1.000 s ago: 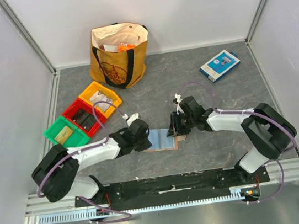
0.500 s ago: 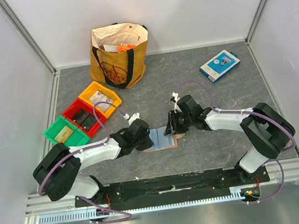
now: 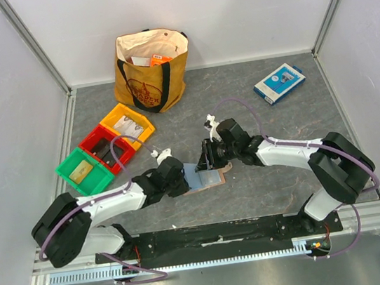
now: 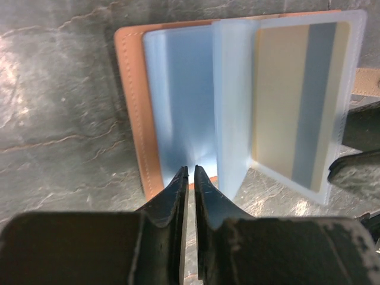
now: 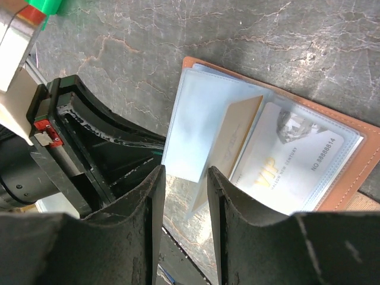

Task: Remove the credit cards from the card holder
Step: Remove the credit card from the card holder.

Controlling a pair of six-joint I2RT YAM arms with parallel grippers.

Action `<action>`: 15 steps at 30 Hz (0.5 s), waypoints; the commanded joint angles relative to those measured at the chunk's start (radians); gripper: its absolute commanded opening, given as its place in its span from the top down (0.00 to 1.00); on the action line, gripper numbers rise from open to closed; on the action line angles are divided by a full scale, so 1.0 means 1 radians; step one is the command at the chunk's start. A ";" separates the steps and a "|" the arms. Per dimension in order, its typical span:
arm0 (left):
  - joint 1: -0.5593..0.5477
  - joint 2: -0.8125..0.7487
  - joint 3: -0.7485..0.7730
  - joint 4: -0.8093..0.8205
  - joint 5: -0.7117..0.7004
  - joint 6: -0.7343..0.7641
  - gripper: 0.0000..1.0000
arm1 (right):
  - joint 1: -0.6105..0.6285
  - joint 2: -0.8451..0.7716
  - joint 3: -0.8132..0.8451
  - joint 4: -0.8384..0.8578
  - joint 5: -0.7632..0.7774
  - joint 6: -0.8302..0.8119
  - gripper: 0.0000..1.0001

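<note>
White walls (image 3: 228,9) with aluminium corner posts (image 3: 34,44) enclose a grey marbled tabletop (image 3: 193,114).

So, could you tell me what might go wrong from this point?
The right end effector straddles a clear sleeve, not a card; closing could tug the whole card holder along. The nearly closed left end effector sits only at the holder's edge, so the holder may slide.

top external: high behind arm bases, looking down on whole grey marbled worktop (image 3: 275,194) | left wrist: close, past left hand (image 4: 189,172) onto pinkish-tan leather bifold card holder (image 4: 127,107) | right wrist: close, past right hand (image 5: 185,173), from opposite side | shared: card holder, all three
</note>
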 commanded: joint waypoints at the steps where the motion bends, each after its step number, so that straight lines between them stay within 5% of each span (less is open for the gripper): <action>1: -0.002 -0.078 -0.024 -0.051 -0.054 -0.054 0.84 | 0.004 0.011 0.021 0.030 -0.016 0.011 0.59; 15: -0.002 -0.346 0.033 -0.177 -0.109 -0.049 0.77 | 0.007 0.022 -0.001 0.088 -0.060 0.003 0.58</action>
